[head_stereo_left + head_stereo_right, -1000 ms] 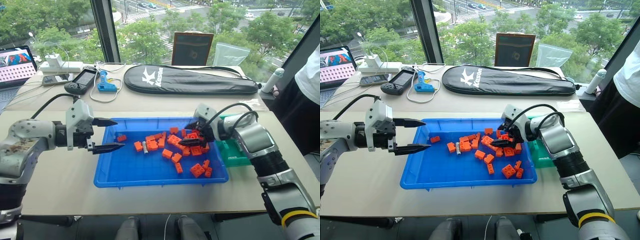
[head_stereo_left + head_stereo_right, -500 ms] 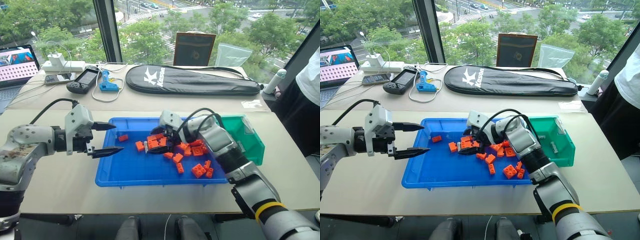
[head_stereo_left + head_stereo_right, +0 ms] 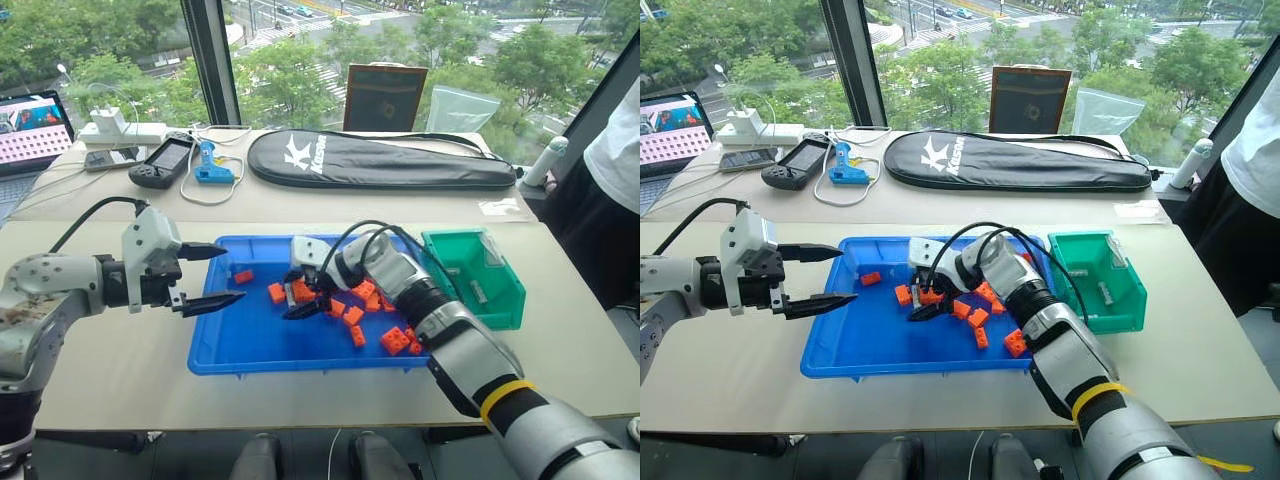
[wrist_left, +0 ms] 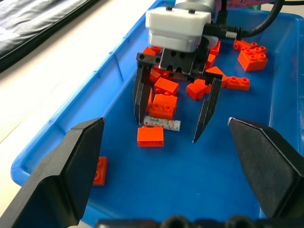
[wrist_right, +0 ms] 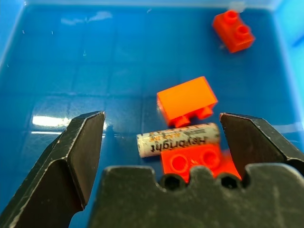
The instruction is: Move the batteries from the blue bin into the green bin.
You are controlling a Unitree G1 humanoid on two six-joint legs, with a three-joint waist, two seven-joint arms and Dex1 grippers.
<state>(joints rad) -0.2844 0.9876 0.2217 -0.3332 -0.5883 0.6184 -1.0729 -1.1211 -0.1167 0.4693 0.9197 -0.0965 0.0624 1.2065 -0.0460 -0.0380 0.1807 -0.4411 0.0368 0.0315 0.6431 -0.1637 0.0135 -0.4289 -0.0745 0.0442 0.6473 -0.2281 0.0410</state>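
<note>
The blue bin (image 3: 250, 338) lies in the middle of the table with many orange bricks (image 3: 395, 340) in it. One silver battery (image 4: 162, 123) lies on the bin floor at the left edge of the brick pile, beside an orange brick (image 5: 186, 100). My right gripper (image 4: 168, 130) hangs open just over it, one finger on each side of the battery (image 5: 178, 139), not touching. My left gripper (image 3: 232, 273) stays open at the bin's left end, holding nothing. The green bin (image 3: 500, 300) stands against the blue bin's right end, and a battery (image 3: 1104, 292) lies inside.
A black racket bag (image 3: 380, 160), a handheld console (image 3: 165, 160), a blue tool (image 3: 210, 165) and cables lie on the far table. A laptop (image 3: 35, 125) is at far left. A person in a white top (image 3: 615, 150) stands at the right edge.
My right gripper has swung left across the blue bin, from the end by the green bin to over the battery, and has stayed open. The left gripper has held its place.
</note>
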